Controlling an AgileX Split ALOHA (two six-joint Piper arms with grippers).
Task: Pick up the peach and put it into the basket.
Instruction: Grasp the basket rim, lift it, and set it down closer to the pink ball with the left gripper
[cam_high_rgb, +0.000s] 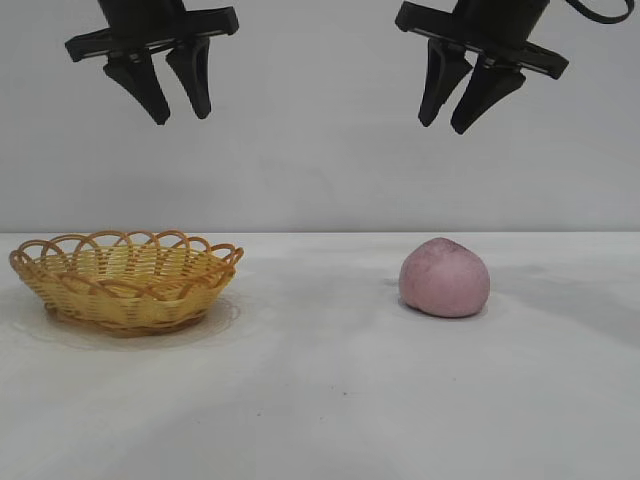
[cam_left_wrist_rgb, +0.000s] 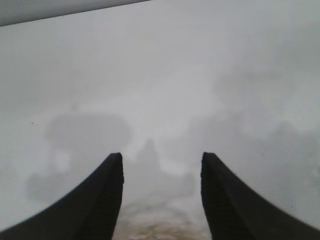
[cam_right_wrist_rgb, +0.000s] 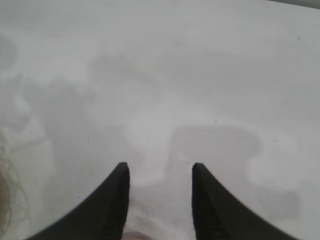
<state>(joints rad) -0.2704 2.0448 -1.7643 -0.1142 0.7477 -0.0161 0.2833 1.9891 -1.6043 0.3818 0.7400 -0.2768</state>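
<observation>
The pink-mauve peach sits on the white table at the right. The yellow wicker basket with an orange-brown looped rim stands at the left and looks empty. My right gripper hangs open and empty high above the peach. My left gripper hangs open and empty high above the basket. In the right wrist view the open gripper shows a sliver of the peach between the fingers. In the left wrist view the open gripper shows a blurred bit of the basket.
The white table runs wide between basket and peach and to the front. A plain grey wall stands behind.
</observation>
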